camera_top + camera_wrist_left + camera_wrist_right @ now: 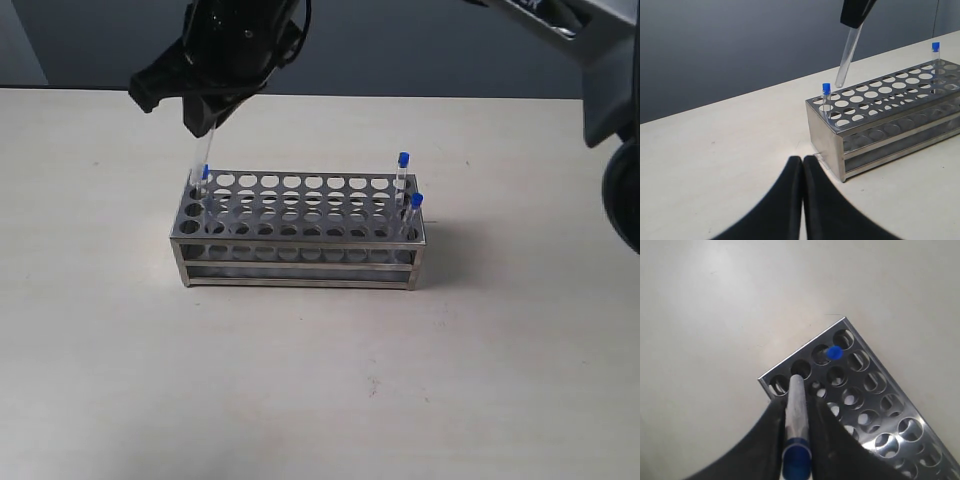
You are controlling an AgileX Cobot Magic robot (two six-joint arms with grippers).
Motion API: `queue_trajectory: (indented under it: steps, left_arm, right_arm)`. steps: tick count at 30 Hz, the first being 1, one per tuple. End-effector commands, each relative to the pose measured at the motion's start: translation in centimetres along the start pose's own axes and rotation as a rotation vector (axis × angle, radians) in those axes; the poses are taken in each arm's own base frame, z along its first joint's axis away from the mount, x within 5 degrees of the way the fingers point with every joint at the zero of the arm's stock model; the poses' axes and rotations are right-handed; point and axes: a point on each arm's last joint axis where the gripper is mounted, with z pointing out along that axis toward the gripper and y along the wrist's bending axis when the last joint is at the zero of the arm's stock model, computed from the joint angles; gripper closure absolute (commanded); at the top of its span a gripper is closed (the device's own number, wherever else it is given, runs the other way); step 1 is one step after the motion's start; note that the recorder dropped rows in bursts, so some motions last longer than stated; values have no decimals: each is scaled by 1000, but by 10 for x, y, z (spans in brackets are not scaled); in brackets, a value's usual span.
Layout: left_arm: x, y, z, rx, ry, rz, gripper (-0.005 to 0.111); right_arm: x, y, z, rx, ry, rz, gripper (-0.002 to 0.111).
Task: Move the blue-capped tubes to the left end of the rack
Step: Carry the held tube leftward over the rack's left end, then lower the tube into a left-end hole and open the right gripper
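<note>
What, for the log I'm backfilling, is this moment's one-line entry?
right hand: shut on blue-capped tube, tilted over rack's left end | left hand: shut, empty | left-end tube: seated | right-end tubes: two

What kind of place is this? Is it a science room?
Probably a lab-style robot workbench: a steel test-tube rack with blue-capped tubes sits on a plain table, and the right gripper holds another tube over it.

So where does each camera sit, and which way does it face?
Exterior: off the arms, looking down at the rack from its long side; the right gripper shows, holding a tube.
Left wrist: low beside the rack's end, facing it; its shut left gripper shows.
Right wrist: above the rack, looking down the held tube; its fingers show.
All three see the rack and tube.
</note>
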Motion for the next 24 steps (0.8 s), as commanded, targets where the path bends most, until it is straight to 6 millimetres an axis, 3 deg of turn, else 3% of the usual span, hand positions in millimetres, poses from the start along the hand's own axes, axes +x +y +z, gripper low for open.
queue_trajectory:
  steps: [1, 9, 17, 24]
  left_arm:
    - [-2, 0, -1, 10, -16, -4, 106]
    - [-2, 0, -1, 10, -16, -4, 106]
    - [-2, 0, -1, 10, -16, -4, 106]
    - [-2, 0, -1, 10, -16, -4, 106]
  right_arm:
    - [0, -6, 7, 55, 12, -33, 108]
    - [1, -12, 6, 121, 28, -73, 108]
    - [-1, 6, 11, 40, 19, -124, 108]
    - [1, 13, 33, 24, 59, -143, 108]
